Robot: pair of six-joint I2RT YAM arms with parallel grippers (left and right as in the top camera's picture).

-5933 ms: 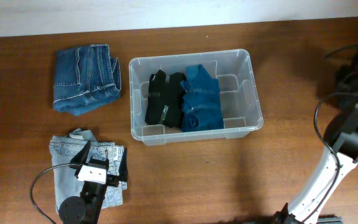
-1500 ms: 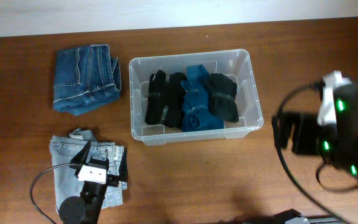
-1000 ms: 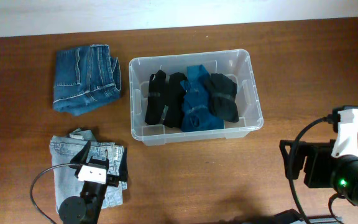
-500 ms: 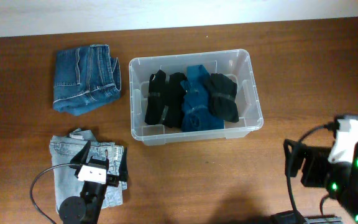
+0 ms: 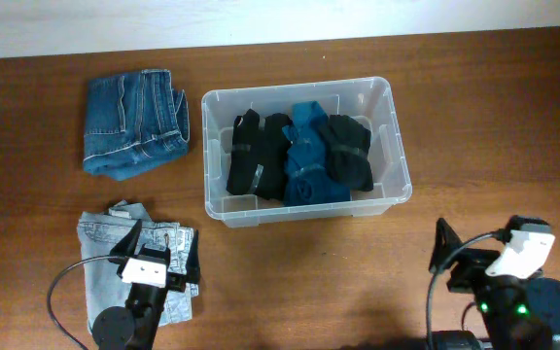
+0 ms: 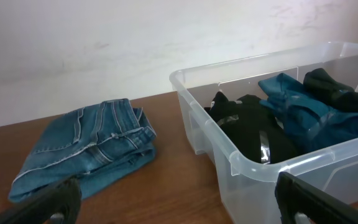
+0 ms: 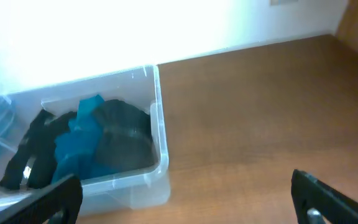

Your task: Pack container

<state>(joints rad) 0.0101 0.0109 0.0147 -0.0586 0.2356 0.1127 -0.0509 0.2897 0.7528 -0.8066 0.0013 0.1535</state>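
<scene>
The clear plastic container (image 5: 398,146) stands mid-table and holds a black garment (image 5: 256,156), a blue garment (image 5: 311,160) and a second black garment (image 5: 350,151) side by side. My left gripper (image 5: 160,249) hovers open over folded light jeans (image 5: 105,267) at the front left. In the left wrist view the gripper (image 6: 179,205) is empty, with the container (image 6: 229,155) ahead on the right. My right gripper (image 5: 452,261) is open and empty at the front right, well clear of the container. Its wrist view shows the gripper (image 7: 188,202) over bare wood and the container (image 7: 157,118) to the left.
Folded dark blue jeans (image 5: 134,122) lie at the back left, left of the container, and show in the left wrist view as jeans (image 6: 86,152). A pale wall runs along the table's far edge. Wooden tabletop (image 5: 494,117) extends right of the container.
A second black garment now lies in the container's right side. The right arm has drawn back from beside the container to the front right, its gripper now open. The left arm has not moved.
</scene>
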